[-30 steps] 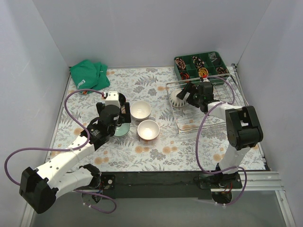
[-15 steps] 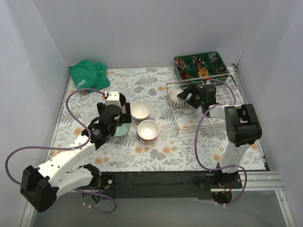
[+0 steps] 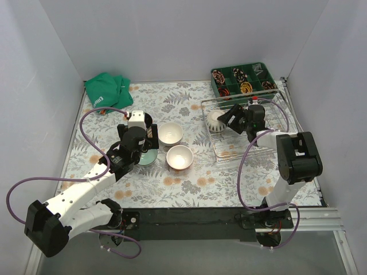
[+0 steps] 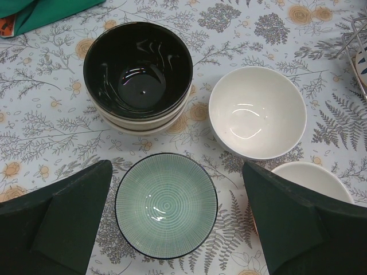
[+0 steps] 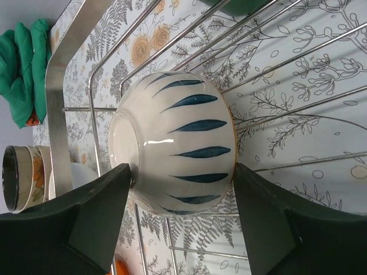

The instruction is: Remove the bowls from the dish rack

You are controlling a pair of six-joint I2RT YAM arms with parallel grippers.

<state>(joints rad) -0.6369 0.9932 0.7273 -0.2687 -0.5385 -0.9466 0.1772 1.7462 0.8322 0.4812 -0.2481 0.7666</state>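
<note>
Dish rack [image 3: 229, 152], a shallow basket of silver wire, lies on the right half of the flowered counter [image 3: 200, 186] and is the biggest thing on it. Its far edge comes just beside a green compartment tray [image 3: 261, 70] at the back; whether the two touch cannot be told. The right arm [image 3: 292, 154] reaches from the near edge over the rack. The left arm [image 3: 80, 195] stretches out over the counter's left half. A crumpled green cloth [image 3: 107, 90] lies in the far left corner, well apart from the rack.

One bowl is in the rack: a striped bowl [image 5: 178, 149], white with dark blue strokes down its outside. It is upside down at the rack's left end, its foot turned up.

The other bowls stand upright on the counter, left of the rack. A dark-glazed bowl [image 4: 137, 69] is nested on top of a stack of pale bowls [image 4: 143, 123]. A white bowl [image 3: 170, 133] stands just right of the stack, and a second white bowl [image 3: 179, 157] is nearer the arms. A pale green bowl [image 4: 166, 203] with a dark rim stands near all three.

The right fingers [image 5: 74, 229] stand one on each side of the striped bowl, their tips right at its wall. Whether they press on it or merely flank it cannot be told. The left fingers [image 4: 74, 217] are spread wide to either side of the pale green bowl. Counter shows between each finger and the rim, and they hold nothing.
</note>
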